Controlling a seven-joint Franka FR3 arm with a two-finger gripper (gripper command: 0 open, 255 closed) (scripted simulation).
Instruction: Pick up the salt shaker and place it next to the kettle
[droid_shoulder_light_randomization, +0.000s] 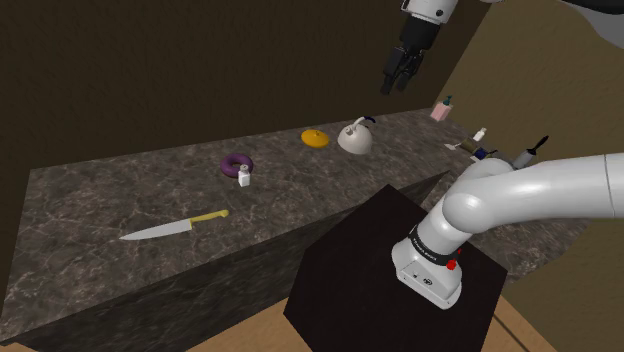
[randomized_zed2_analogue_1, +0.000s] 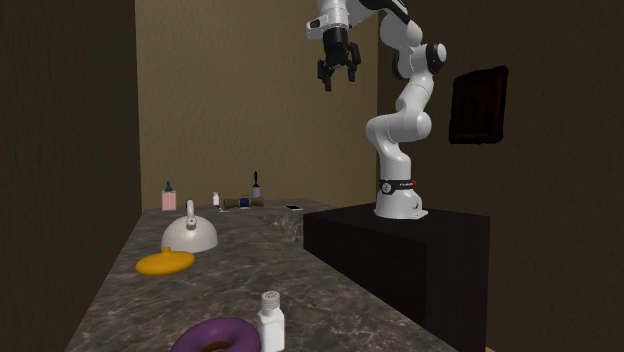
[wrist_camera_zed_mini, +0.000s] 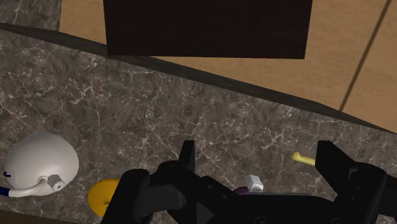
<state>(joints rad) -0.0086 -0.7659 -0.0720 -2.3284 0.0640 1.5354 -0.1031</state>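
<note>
Black two-finger gripper (droid_shoulder_light_randomization: 393, 86) hangs high, jaws apart, so I'd centre it over the small white salt shaker (droid_shoulder_light_randomization: 244, 177) just beside the purple ring donut (droid_shoulder_light_randomization: 237, 164) before dropping

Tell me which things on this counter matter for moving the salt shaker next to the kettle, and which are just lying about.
For the job: salt shaker, kettle, the open gripper.

Lying about: purple doughnut, knife, flat orange-yellow thing, pink bottle.

A small white salt shaker (droid_shoulder_light_randomization: 244, 177) stands just beside a purple ring (droid_shoulder_light_randomization: 236, 164), well apart from the white domed kettle (droid_shoulder_light_randomization: 355, 138).
</note>
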